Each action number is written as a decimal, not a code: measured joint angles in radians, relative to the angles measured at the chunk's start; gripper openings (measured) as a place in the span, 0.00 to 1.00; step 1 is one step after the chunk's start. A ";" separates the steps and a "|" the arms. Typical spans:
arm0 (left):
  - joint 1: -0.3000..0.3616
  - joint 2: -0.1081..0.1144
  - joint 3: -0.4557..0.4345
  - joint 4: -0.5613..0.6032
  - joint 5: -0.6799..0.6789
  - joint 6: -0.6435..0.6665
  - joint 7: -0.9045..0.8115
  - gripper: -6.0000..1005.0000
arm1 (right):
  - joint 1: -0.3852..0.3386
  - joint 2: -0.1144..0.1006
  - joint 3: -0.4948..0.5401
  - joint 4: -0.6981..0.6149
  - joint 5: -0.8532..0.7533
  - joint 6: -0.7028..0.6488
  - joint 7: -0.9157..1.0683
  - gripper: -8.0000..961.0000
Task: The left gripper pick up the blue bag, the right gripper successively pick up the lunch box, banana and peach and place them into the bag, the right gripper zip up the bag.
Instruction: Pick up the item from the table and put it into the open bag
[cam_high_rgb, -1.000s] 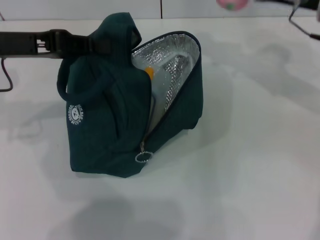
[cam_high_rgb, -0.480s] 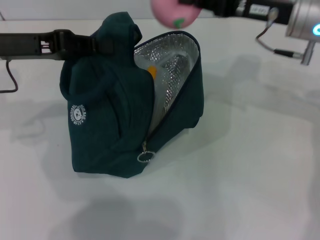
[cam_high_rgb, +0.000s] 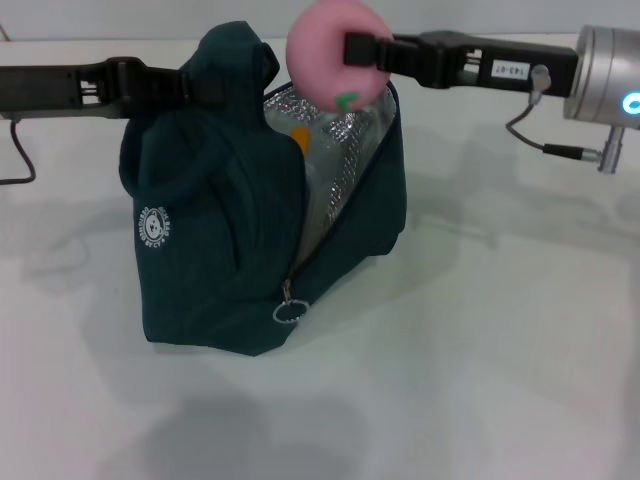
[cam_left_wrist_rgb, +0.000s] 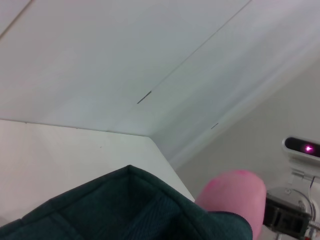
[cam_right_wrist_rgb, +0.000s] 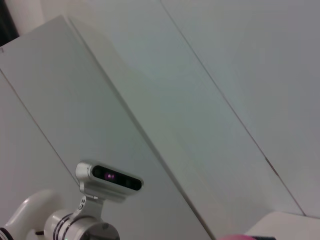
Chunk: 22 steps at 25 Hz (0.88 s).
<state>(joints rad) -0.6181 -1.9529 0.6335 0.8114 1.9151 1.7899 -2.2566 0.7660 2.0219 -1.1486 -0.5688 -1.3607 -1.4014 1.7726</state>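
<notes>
The blue bag (cam_high_rgb: 220, 250) stands on the white table with its zip open and silver lining (cam_high_rgb: 345, 125) showing. My left gripper (cam_high_rgb: 203, 92) comes in from the left and is shut on the bag's bunched top. The same fabric (cam_left_wrist_rgb: 125, 210) fills the near edge of the left wrist view. My right gripper (cam_high_rgb: 356, 50) reaches in from the right, shut on the pink peach (cam_high_rgb: 325, 55), which hangs just above the bag's mouth. The peach (cam_left_wrist_rgb: 235, 197) also shows past the bag top. Inside, an orange banana tip (cam_high_rgb: 299, 138) peeks out above a pale surface that may be the lunch box.
The zipper's ring pull (cam_high_rgb: 288, 313) hangs low at the bag's front corner. A cable (cam_high_rgb: 560, 148) dangles under the right arm. White table (cam_high_rgb: 500, 350) spreads in front and to the right. The right wrist view shows mostly walls and the left arm's wrist camera (cam_right_wrist_rgb: 110, 177).
My right gripper has carried the peach up and leftward from the far edge of the table to just above the bag's open mouth. The left gripper and bag have hardly moved.
</notes>
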 joint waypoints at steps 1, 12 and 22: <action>0.000 0.000 0.000 0.000 0.000 0.000 0.000 0.04 | -0.004 0.000 -0.002 0.000 -0.001 0.000 -0.001 0.06; -0.001 -0.001 0.006 0.000 -0.001 0.012 -0.003 0.04 | 0.023 -0.001 -0.051 0.000 -0.006 0.066 -0.030 0.10; 0.000 -0.001 0.006 0.000 -0.001 0.016 -0.003 0.04 | 0.019 -0.003 -0.076 -0.011 -0.002 0.059 -0.037 0.37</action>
<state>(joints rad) -0.6185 -1.9542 0.6397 0.8114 1.9144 1.8062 -2.2596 0.7850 2.0191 -1.2248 -0.5795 -1.3623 -1.3424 1.7357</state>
